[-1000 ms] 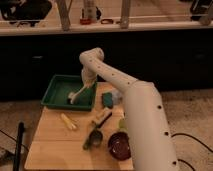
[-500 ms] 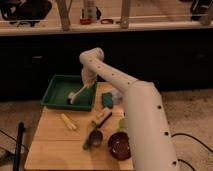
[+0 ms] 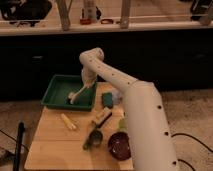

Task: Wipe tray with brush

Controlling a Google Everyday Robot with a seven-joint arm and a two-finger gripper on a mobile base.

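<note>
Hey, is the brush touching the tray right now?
Cannot tell. In the camera view the brush slants down from the gripper into the tray, its lower end overlapping the tray floor, but no contact or gap shows plainly.

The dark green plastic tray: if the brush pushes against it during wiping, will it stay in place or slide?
The dark green rectangular plastic tray looks light and lies loose on smooth wood, so it may slide. It is low and wide, so tipping seems unlikely. The end effector holds the small cream-handled brush inside it.

Dark green tray (image 3: 56, 91); cream brush (image 3: 76, 95); white gripper (image 3: 86, 86) above tray.
</note>
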